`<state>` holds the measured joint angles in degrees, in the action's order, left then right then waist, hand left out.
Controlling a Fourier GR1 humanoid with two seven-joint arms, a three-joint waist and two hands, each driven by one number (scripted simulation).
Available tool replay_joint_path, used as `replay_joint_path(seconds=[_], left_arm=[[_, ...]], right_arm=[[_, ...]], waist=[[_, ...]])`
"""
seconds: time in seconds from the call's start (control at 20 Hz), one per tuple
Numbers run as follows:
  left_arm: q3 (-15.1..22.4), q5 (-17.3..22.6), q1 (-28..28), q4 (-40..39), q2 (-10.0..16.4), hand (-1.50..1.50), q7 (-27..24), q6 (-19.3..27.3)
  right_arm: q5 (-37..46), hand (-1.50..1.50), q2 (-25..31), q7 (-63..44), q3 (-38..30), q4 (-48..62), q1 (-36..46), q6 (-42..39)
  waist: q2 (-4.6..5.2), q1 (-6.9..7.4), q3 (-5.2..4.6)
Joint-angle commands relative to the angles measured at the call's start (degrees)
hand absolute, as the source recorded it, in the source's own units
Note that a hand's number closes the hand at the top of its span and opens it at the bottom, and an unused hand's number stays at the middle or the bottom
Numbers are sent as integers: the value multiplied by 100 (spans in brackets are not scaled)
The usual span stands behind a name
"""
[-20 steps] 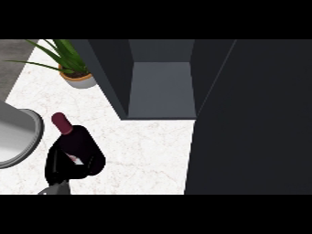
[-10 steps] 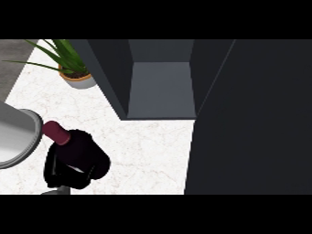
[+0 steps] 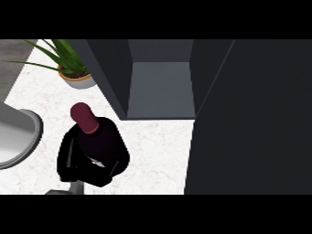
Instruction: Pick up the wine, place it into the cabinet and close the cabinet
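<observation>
The wine bottle (image 3: 84, 118) is dark with a maroon cap, and its neck points away and slightly left. My left hand (image 3: 94, 157) is shut on the bottle's body and hides most of it, over the white counter (image 3: 151, 146). The open cabinet (image 3: 159, 89) stands just beyond and to the right, with a bare grey floor inside. Its dark door (image 3: 260, 119) hangs open and fills the view's right side. The bottle is in front of the cabinet's left wall, outside it. My right hand does not show.
A potted plant (image 3: 74, 75) stands at the back left, beside the cabinet's left wall. A large grey cylinder (image 3: 6, 137) fills the left edge, close to the hand. Bare counter lies between the hand and the open door.
The hand with the bottle has shifted right, toward the cabinet opening, and the cap now sits higher and further right. The grey cylinder has not moved.
</observation>
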<state>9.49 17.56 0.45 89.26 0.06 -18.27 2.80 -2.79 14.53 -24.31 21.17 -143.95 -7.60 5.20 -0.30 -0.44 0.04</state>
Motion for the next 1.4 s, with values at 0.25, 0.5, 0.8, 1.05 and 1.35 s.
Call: replay_joint_path(seconds=[0.25, 0.5, 0.8, 1.05, 1.35], left_arm=[[967, 120, -1150, 492, -6, 150, 1111, 1974], [1188, 367, -1646, -282, -6, 150, 999, 2528], [1053, 400, -2539, -1145, -6, 150, 1171, 2924], [1179, 496, -2648, -1766, -6, 150, 676, 2929], [1678, 1283, -2906, -2756, -6, 150, -152, 3214]], right_arm=[[-422, -150, 59, -181, -41, -1134, -616, -170], [-610, -150, 50, -369, -272, -1177, -314, -208], [-539, -150, -76, -86, -201, -933, -497, -306], [-709, -150, -46, -42, -371, -961, -535, -430], [-782, -150, -32, -226, -411, -1045, -538, -484]], waist=[[7, -76, 0], [28, -86, -4], [32, -80, -4], [35, -68, -4], [53, -182, -8]])
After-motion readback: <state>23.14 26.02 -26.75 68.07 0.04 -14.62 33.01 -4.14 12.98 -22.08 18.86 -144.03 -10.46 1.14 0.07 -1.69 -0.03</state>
